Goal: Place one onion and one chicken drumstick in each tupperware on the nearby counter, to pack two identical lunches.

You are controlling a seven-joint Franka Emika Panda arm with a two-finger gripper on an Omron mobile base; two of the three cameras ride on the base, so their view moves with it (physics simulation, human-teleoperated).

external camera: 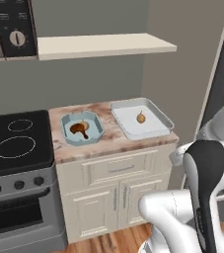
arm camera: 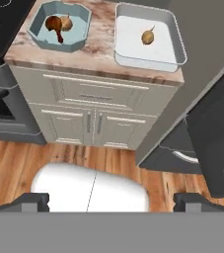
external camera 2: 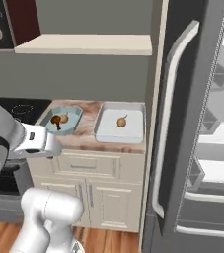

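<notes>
On the marbled counter (arm camera: 98, 47) stand two tubs. The blue tub (arm camera: 59, 25) holds a drumstick (arm camera: 54, 24) and an onion (arm camera: 66, 22), touching. The white tub (arm camera: 150, 39) holds one onion (arm camera: 148, 36). The gripper (arm camera: 111, 200) is wide apart.

No readable text, label, brand, number or sign appears anywhere. The microwave panel (external camera: 12, 24) above the stovetop, far ahead of the hand, carries a dial and small pale button marks, but they are too blurred to read as letters or figures.
</notes>
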